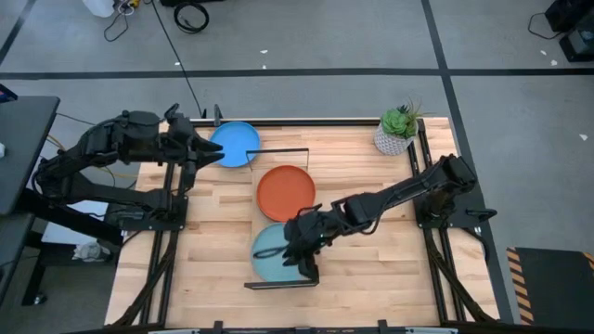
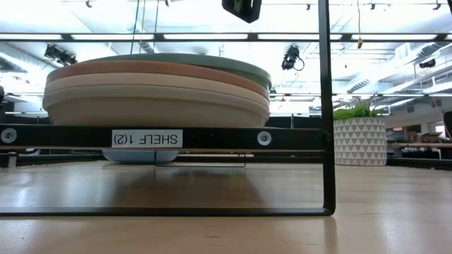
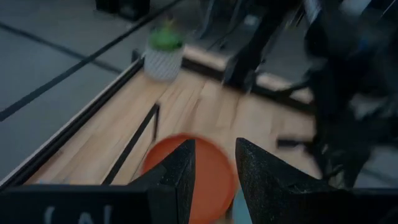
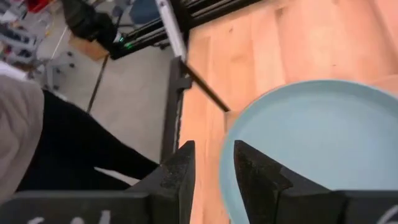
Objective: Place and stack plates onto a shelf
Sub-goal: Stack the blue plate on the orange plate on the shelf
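Note:
The shelf [image 1: 278,284] runs from the far side to the near side at mid-table. Its labelled front bar [image 2: 212,137] fills the low view. A bright blue plate [image 1: 237,144] lies on the table by its far end. On the shelf rest an orange plate [image 1: 286,192] in the middle and a near-end stack [image 2: 155,88] topped by a light blue plate [image 1: 271,252]. My right gripper [image 1: 303,262] is open and hovers above that stack's right rim [image 4: 227,149], its tip showing above the stack [image 2: 241,8]. My left gripper [image 1: 210,150] is open at the bright blue plate's left rim and faces the orange plate [image 3: 211,180].
A white patterned plant pot [image 1: 397,133] stands at the table's far right corner [image 2: 359,140]. The shelf's black wire frames [image 2: 325,106] rise at both ends. Bare tabletop [image 1: 390,269] lies on both sides of the shelf. A person's dark trouser leg [image 4: 68,143] shows beyond the table's edge.

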You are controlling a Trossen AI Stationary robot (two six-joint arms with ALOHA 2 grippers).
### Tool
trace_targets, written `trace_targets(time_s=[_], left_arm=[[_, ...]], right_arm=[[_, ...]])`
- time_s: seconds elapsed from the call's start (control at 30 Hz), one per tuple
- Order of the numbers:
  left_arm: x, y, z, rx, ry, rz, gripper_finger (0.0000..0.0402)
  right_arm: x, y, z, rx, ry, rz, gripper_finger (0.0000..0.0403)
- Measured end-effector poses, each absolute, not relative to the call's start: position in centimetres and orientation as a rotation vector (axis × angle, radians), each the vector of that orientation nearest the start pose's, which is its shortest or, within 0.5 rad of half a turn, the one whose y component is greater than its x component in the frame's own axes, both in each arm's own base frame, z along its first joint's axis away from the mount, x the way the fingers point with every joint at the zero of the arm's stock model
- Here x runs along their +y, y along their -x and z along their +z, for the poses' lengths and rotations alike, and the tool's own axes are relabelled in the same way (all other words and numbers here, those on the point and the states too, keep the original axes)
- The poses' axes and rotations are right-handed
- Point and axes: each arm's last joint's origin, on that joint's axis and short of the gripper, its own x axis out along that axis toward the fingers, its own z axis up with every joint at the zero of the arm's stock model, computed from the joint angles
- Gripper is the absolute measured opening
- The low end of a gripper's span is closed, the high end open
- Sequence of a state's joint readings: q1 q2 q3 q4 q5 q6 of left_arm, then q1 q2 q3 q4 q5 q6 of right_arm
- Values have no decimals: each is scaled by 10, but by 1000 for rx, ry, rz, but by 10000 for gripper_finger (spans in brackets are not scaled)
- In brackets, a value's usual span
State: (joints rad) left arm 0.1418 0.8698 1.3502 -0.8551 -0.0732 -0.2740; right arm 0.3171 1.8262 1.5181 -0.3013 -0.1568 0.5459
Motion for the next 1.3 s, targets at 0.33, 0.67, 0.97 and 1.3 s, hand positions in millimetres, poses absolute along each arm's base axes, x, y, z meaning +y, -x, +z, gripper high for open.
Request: trace_targets(time_s=[0.33, 0.67, 0.97, 1.3], left_arm=[[25, -128, 408, 577, 217, 445, 121], [66, -164, 319, 604, 420, 393, 121], [126, -145, 279, 419, 632, 676, 121], [163, -135, 211, 636, 715, 809, 121]], right_arm=[[85, -375, 319, 717, -456, 128, 114], [49, -359, 350, 617, -407, 81, 114], [40, -337, 358, 703, -369, 82, 114], [34, -332, 358, 726, -292, 86, 114]])
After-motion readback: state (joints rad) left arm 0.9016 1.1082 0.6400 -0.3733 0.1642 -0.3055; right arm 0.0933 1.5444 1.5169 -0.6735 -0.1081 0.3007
